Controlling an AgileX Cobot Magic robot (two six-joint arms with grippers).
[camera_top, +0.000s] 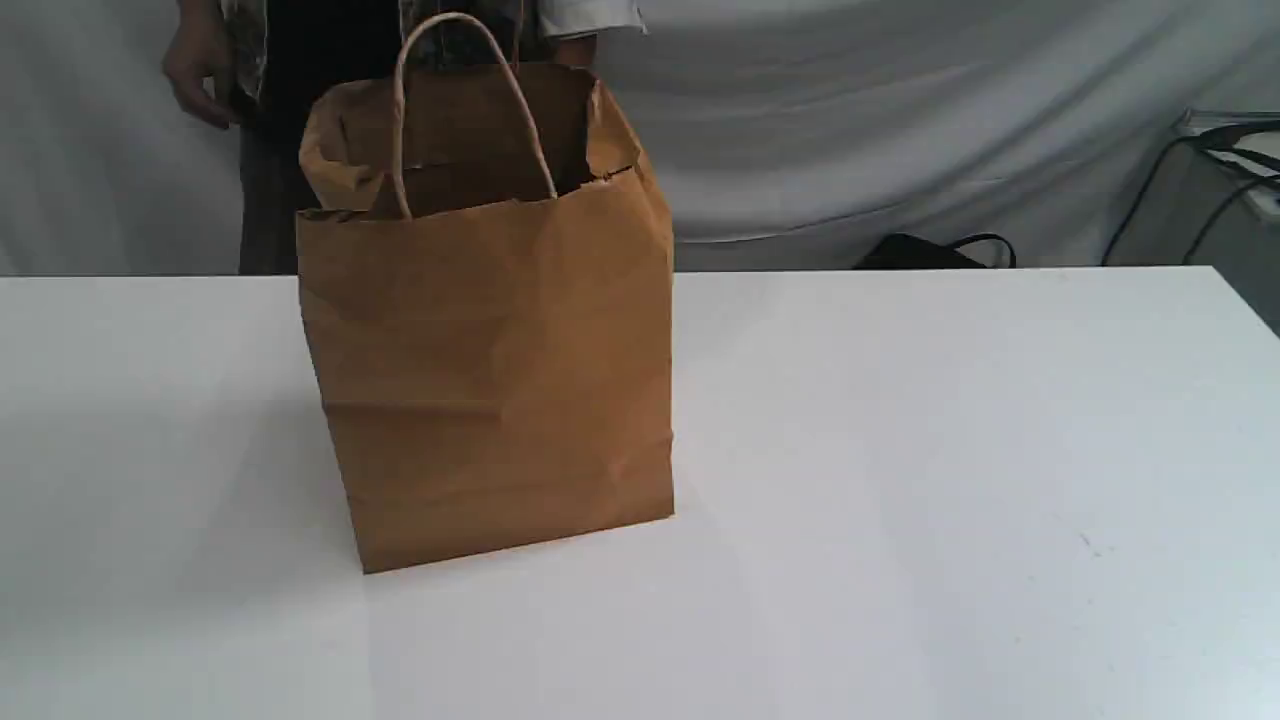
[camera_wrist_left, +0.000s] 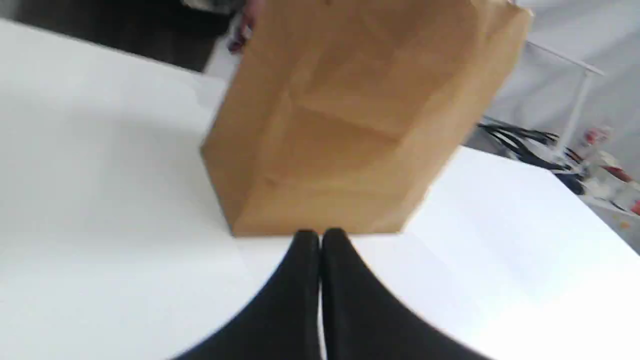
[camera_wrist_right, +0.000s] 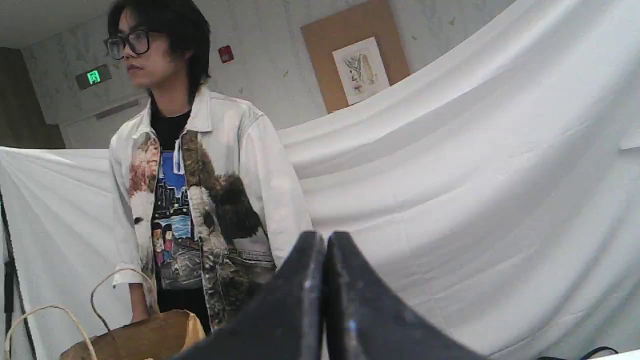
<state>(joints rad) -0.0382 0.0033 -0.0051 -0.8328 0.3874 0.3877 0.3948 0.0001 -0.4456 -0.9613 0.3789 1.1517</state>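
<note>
I have the left gripper (camera_wrist_left: 320, 234) clenched and empty, low over the white table (camera_top: 950, 450), tips just before the base of the upright brown paper bag (camera_top: 490, 380). The right gripper (camera_wrist_right: 326, 239) is clenched too, well apart. I'd call this approach; grasping needs fingers parted first.

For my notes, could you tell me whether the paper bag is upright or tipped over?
Upright: the brown paper bag stands on its base on the white table, mouth open upward.

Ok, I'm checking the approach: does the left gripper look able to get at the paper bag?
Probably yes: the left gripper, shut, points at the paper bag low over the table, and nothing shows between them.
</note>
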